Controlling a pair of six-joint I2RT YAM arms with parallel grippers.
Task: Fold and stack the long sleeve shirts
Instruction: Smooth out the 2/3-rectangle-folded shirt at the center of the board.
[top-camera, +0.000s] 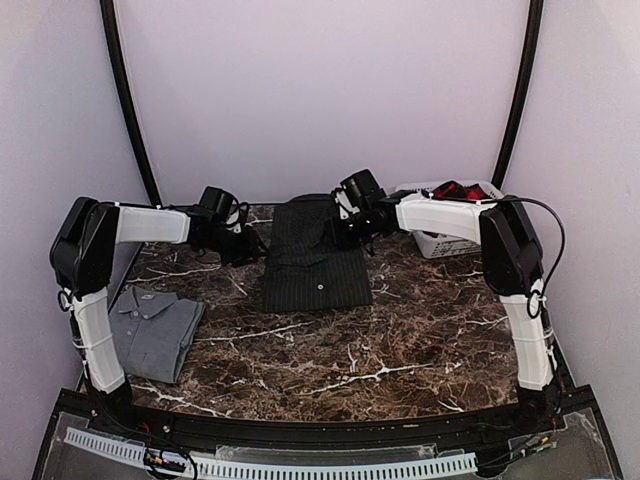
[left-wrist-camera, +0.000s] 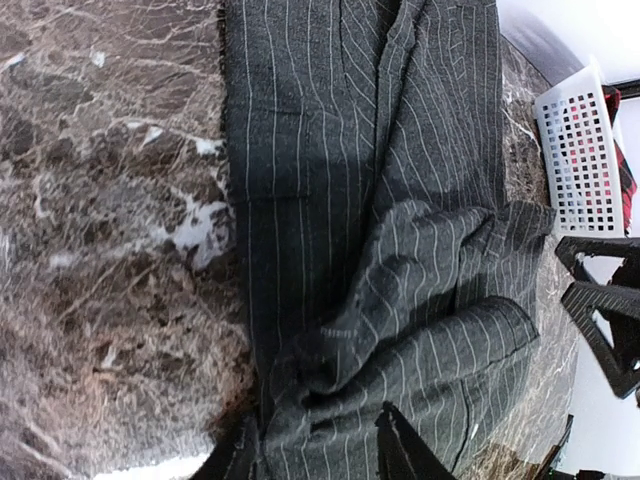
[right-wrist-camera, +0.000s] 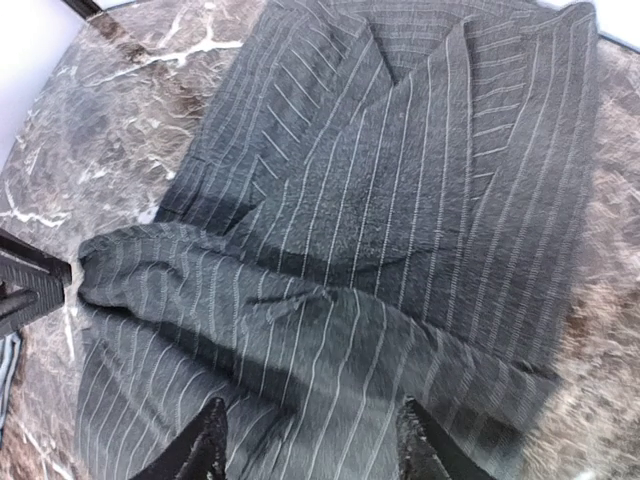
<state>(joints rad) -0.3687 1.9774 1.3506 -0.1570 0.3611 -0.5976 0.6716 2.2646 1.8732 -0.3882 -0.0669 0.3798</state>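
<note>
- White slatted basket (top-camera: 440, 245) at the counter's (top-camera: 400, 340) far right corner held the red plaid shirt (top-camera: 456, 190).
- Pinstriped shirt (top-camera: 315, 265) lay far-centre; grey shirt (top-camera: 155, 325) lay near the left edge.
- Left jaws and right jaws stood parted, gripping nothing.

You face a worktop (top-camera: 420, 350) with a dark brown marble pattern, crossed by thin white veins. It runs back to the rear wall (top-camera: 320, 90), which is plain and pale with a faint lilac cast. Walls of the same kind close you in on the left and right. A black pole on the left (top-camera: 125, 100) and a black pole on the right (top-camera: 520, 90) rise from the back corners, spreading apart toward the top. Along the near edge runs a black frame (top-camera: 350, 430) with a white slotted strip (top-camera: 300, 466) below it. The light is soft and even, and the shadows are faint.
</note>
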